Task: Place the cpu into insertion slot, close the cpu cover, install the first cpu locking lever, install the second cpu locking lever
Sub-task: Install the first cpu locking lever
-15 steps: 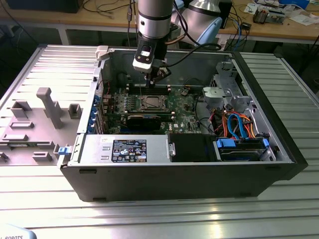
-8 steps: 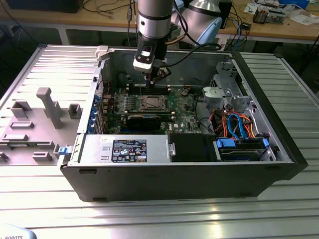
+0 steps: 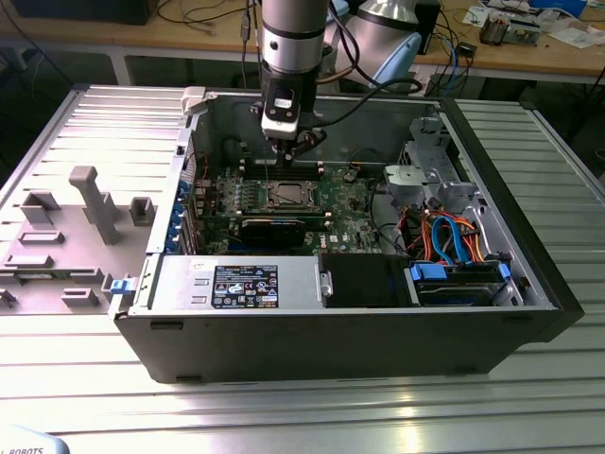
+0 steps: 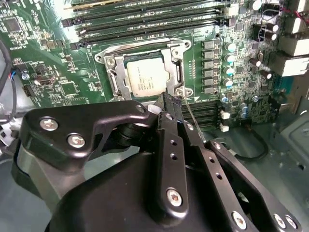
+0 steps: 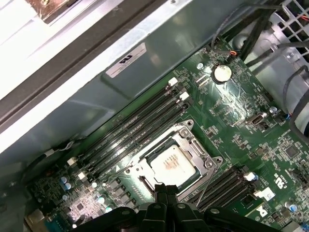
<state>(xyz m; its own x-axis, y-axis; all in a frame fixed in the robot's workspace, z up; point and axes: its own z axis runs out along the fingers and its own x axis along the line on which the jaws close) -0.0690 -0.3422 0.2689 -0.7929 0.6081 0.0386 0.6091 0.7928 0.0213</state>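
The cpu (image 4: 147, 78) (image 5: 171, 164), a silvery square chip, lies flat in the socket on the green motherboard (image 3: 345, 203). The cpu cover (image 4: 117, 77) (image 5: 202, 155) lies down around it, its window framing the chip. My gripper (image 4: 172, 100) (image 5: 166, 189) hovers just beside one edge of the socket, its black fingers pressed together. A thin wire locking lever (image 4: 187, 115) rises right beside the fingertips; it is not pinched between them. In the exterior view the gripper (image 3: 288, 151) hangs above the socket (image 3: 287, 196).
The motherboard sits inside an open computer case (image 3: 492, 312). Memory slots (image 5: 140, 128) run beside the socket. A power supply (image 3: 236, 284) and a drive bay with orange and blue cables (image 3: 454, 241) fill the near side. A grey fixture plate (image 3: 76, 218) lies outside at the exterior view's left.
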